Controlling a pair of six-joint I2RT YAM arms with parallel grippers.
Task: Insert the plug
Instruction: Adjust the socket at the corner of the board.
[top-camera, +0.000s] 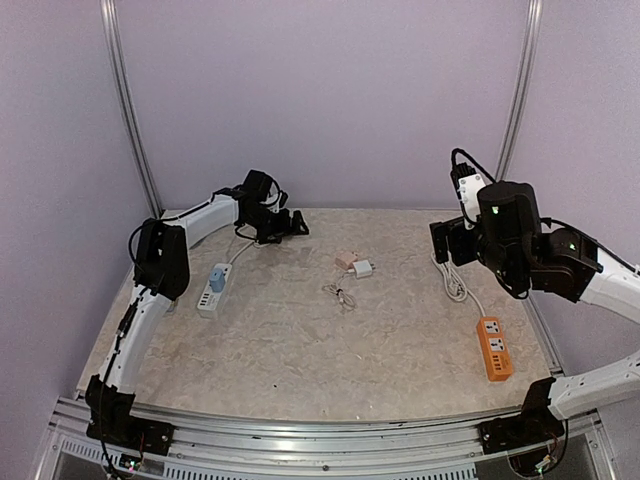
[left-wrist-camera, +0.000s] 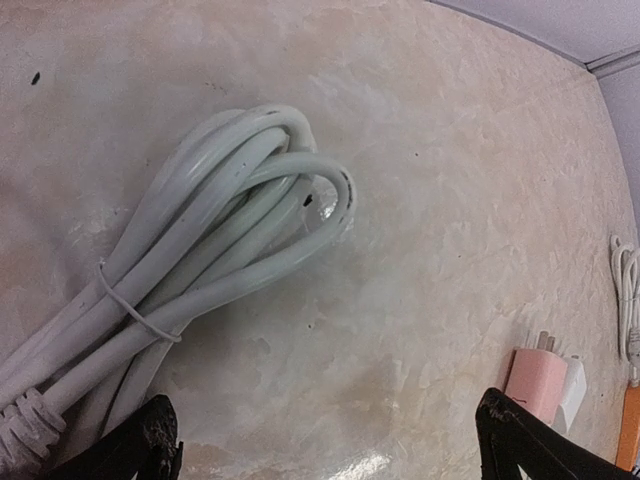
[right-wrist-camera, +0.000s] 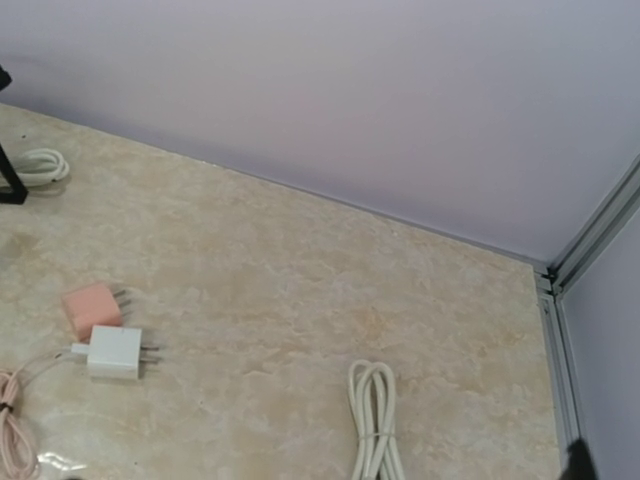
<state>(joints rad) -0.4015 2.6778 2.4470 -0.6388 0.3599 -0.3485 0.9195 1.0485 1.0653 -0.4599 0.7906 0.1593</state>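
Top external: approach step, nothing gripped yet. Seeing pink plug and white plug side by side, well left of the orange power strip, further back. Reading left claw as wide open over a coiled cord, far left of that strip; right claw open too, empty, raised behind it. Next, probably: lower a claw onto a plug body, prongs free, aim for a socket.

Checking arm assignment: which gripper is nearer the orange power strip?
Right. The right gripper hangs behind the orange power strip; the left gripper sits far to its left, over a coiled white cable.
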